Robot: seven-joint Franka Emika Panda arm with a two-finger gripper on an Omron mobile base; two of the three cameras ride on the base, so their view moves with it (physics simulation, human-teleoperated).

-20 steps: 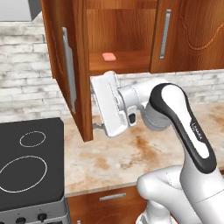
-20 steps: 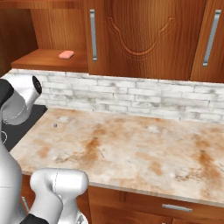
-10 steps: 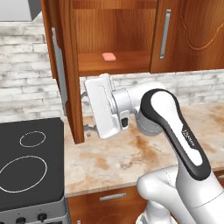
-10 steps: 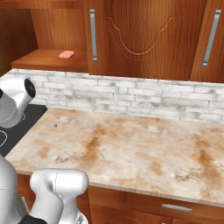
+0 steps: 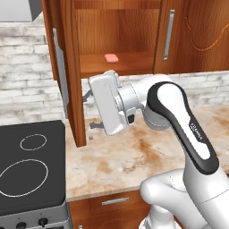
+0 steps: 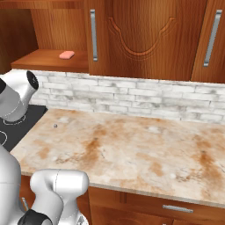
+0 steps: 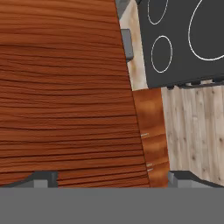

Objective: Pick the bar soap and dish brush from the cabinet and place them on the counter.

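1. Count: one pink bar soap, lying flat on the shelf of the open cabinet; three silver bar handles on the cabinet doors.
2. Surface: beige, rust-blotched counter below, grey-white brick backsplash behind, black stovetop with white rings at its left end.
3. Gripper: beside the swung-out cabinet door, below shelf level; fingers spread wide, empty, wood grain close before them in the hand view.

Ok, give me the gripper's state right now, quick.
Gripper: open, holding nothing, its spread fingertips drawn back from the inner face of the open cabinet door.
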